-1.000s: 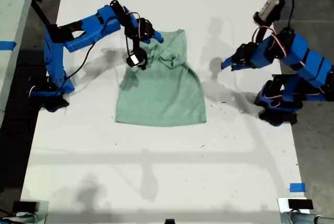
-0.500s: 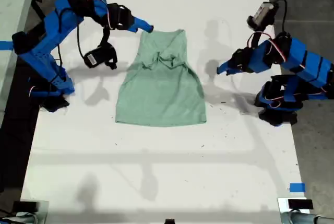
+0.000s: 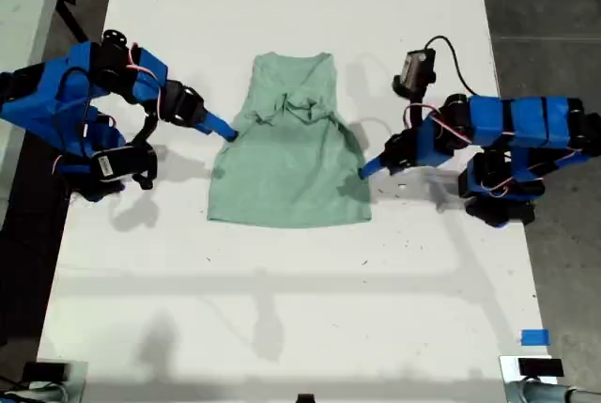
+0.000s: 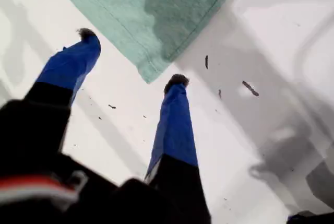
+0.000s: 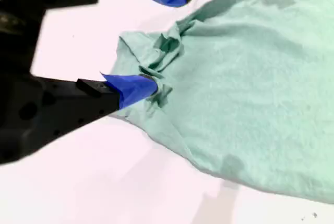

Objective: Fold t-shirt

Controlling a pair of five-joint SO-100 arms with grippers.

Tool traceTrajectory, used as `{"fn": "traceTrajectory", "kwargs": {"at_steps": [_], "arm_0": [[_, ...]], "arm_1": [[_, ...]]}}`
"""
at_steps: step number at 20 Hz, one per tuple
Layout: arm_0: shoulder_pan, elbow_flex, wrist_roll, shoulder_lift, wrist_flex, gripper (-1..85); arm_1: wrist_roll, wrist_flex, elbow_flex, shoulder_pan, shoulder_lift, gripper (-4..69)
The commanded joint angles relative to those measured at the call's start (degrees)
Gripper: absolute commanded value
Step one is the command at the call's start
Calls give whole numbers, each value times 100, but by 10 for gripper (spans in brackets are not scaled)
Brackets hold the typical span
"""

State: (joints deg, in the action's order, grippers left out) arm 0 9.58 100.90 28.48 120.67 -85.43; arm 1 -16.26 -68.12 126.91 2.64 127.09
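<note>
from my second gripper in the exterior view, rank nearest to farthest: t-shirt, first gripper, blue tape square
From my second gripper:
1. t-shirt, right at it, mid-table.
2. my first gripper, across the shirt, toward the exterior view's right.
3. blue tape square, near the exterior view's lower right corner.

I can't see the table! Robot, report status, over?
My first gripper open at t-shirt corner. My second gripper open, one finger on bunched edge. Top crumpled. Dark specks beside it.
</note>
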Motion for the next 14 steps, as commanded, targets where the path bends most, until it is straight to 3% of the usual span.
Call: {"fn": "traceTrajectory", "kwargs": {"at_steps": [1, 7, 10, 14], "arm_0": [[-422, 369, -369, 325, 334, 275], [-571, 712, -633, 448, 510, 274], [-439, 729, -580, 536, 466, 272], [-360, 765, -563, 598, 439, 271]], "arm_1": [[26, 580, -44, -114, -642, 303], [193, 1494, -53, -237, -2276, 302], [325, 1863, -62, -316, -2769, 261], [492, 2145, -176, -343, -3164, 13]]}}
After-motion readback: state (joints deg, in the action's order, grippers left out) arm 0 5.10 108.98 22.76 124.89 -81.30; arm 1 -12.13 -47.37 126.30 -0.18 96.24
